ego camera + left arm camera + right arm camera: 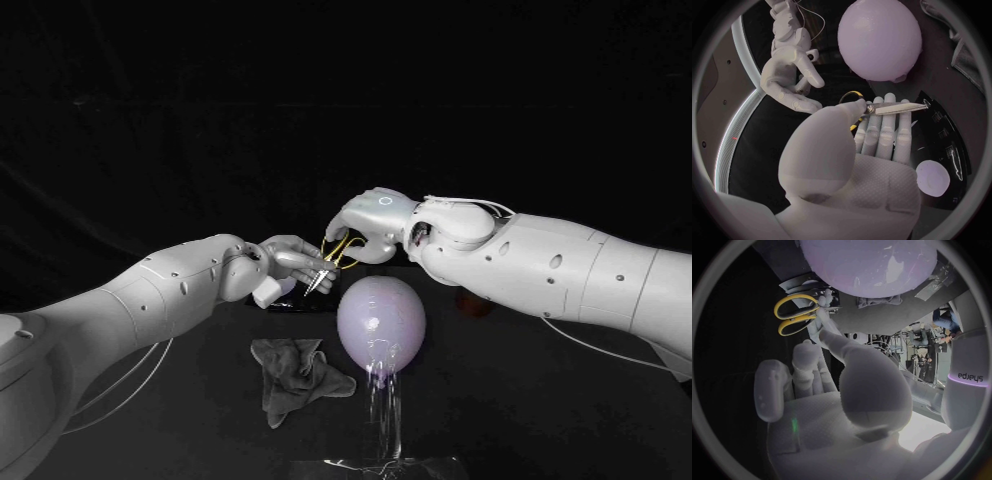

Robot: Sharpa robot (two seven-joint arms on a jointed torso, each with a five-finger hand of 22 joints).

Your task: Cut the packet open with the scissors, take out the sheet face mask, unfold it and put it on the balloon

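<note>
Scissors with yellow handles [339, 250] are held by my left hand [293, 264], which pinches them near the pivot [870, 107]; the blades [901, 107] stick out past its fingers. My right hand [369, 226] is right at the handles [795, 315], fingers apart. One fingertip [825, 315] is close to the scissors beside the empty loops. The pale purple balloon [381, 320] stands upright just in front of both hands. A crumpled grey sheet [296, 375] lies on the table left of the balloon.
The balloon sits on a clear stand [382, 420] near the table's front edge. A black tray [296, 302] lies under my left hand, with a pale round thing [932, 177] on it. A small dark object [473, 300] sits under my right forearm.
</note>
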